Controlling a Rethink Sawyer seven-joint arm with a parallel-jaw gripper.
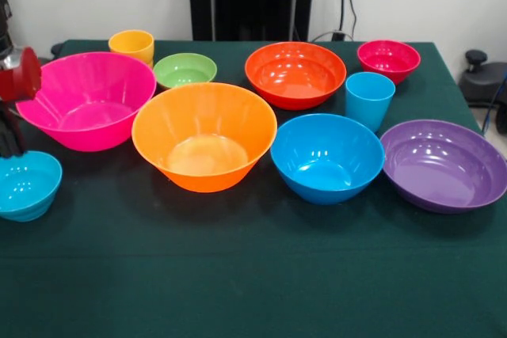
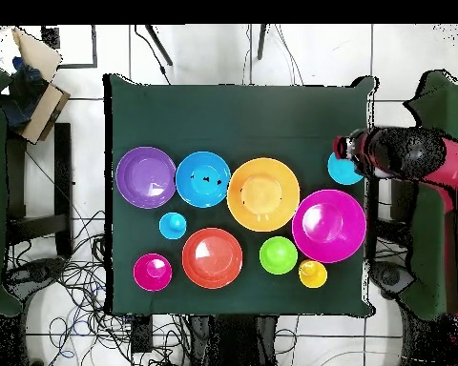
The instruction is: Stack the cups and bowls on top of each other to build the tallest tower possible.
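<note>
bowls [image 1: 204,137]: glossy plastic | cups [image 1: 369,99]: likewise | tablecloth [image 1: 238,275]: matt, probably cloth

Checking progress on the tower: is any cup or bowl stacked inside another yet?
No: in the overhead view every piece sits alone on the green cloth, and the large orange bowl is empty.

Ten vessels [image 2: 262,193] apart — arm [image 2: 405,157] beside.

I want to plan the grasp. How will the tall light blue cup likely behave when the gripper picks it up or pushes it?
The light blue cup looks glossy, so it may slip between fingers. It is tall and narrow, standing upright, so a push near its rim would probably tip it, and on its side it might roll. It appears to be thin plastic, likely light and stiff. The blue bowl stands close and might be bumped.
</note>
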